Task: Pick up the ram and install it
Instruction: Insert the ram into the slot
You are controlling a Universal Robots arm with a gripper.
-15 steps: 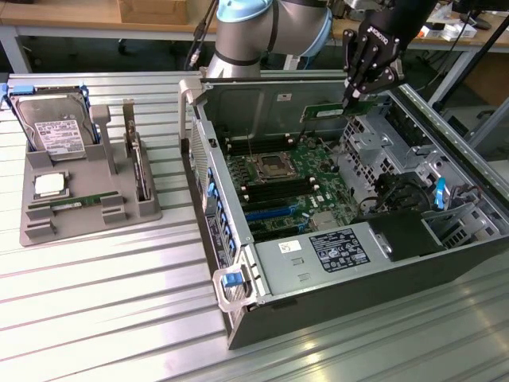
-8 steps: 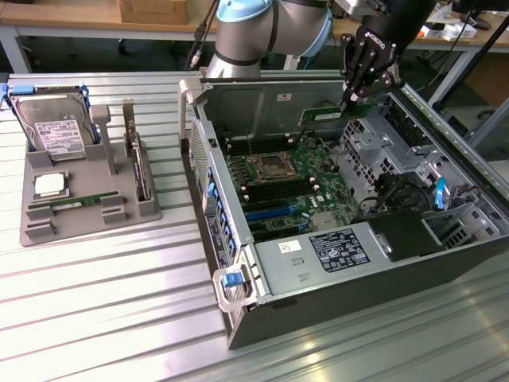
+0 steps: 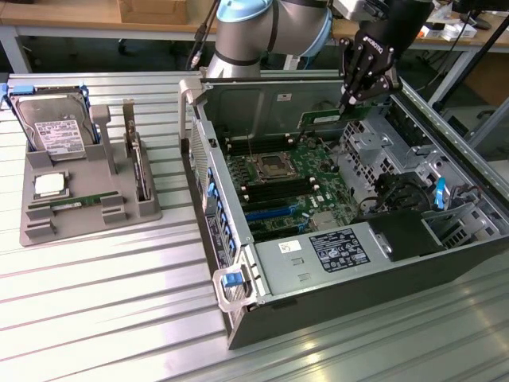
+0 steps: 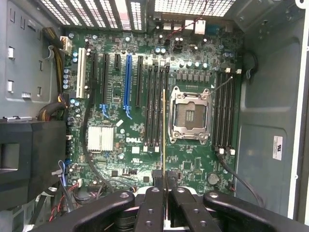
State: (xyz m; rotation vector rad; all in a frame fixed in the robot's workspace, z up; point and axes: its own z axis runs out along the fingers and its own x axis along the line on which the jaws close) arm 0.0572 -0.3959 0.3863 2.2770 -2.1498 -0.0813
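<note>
Ram, a long, thin green circuit-board stick (image 3: 324, 119), hangs in the air over the far part of the open computer case, pinched near its middle between the black fingers (image 3: 354, 79) of the gripper (image 3: 348, 103). The fingers are narrow, closed on the stick's faces.

At the exterior view's left, a grey moulded plastic tray (image 3: 143, 211) sits on the ribbed metal bench (image 3: 95, 302). A big grey hard drive with a white label (image 3: 56, 127) leans in the tray's far end. A square silver processor chip (image 3: 49, 185) lies in a pocket nearer the camera. Just beside it, a second slim green stick (image 3: 78, 203) lies flat in a slot.

Toward the middle, the dark grey computer case (image 3: 318, 310) lies on its side with its panel off, showing the green motherboard (image 3: 286, 179). A blue latch (image 3: 231, 278) sits on the case's near corner. Behind the case rises the pale blue and silver robot arm (image 3: 262, 32).

In the wrist view the ram (image 4: 164, 130) shows edge-on as a thin line between the two inner fingers (image 4: 153, 203) of the gripper (image 4: 164, 181). It runs along the bank of black memory slots (image 4: 157, 106) just beside the empty metal-framed processor socket (image 4: 190, 113). The stick is above the board, not seated in a slot.
</note>
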